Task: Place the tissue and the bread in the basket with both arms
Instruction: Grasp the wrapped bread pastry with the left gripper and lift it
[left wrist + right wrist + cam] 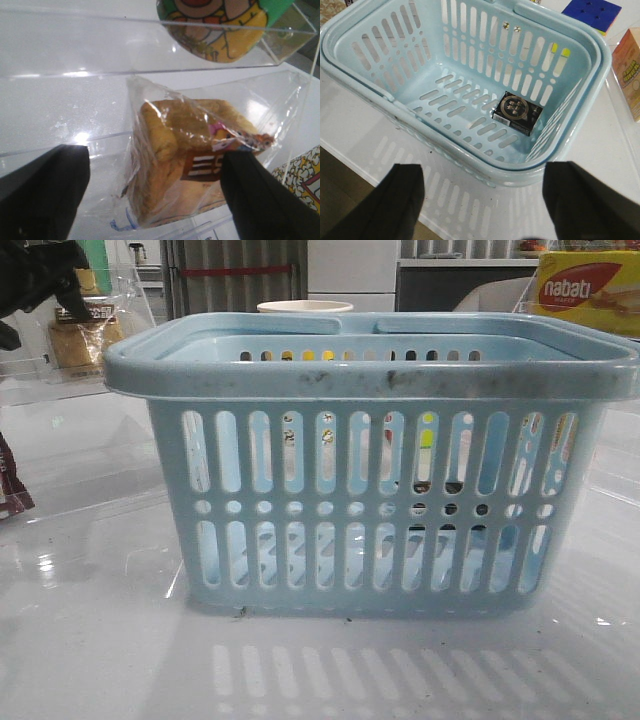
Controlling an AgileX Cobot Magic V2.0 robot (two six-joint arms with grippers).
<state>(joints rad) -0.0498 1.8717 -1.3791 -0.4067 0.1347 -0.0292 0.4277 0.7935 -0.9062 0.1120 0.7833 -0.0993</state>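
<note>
With the left tool (155, 195) spread wide around the bread (182, 160) at the front view's upper left, gripping nothing yet, and the right tool (482, 200) open and empty above the basket (560, 165), the grasp looks pending: closing comes next.

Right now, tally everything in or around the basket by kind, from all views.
Basket: 1
Black pack inside it: 1
Bread: 1
Nabati box: 1
Puzzle cube: 1
Paper cup: 1
Popcorn-patterned pack: 1
Total: at least 7
</note>
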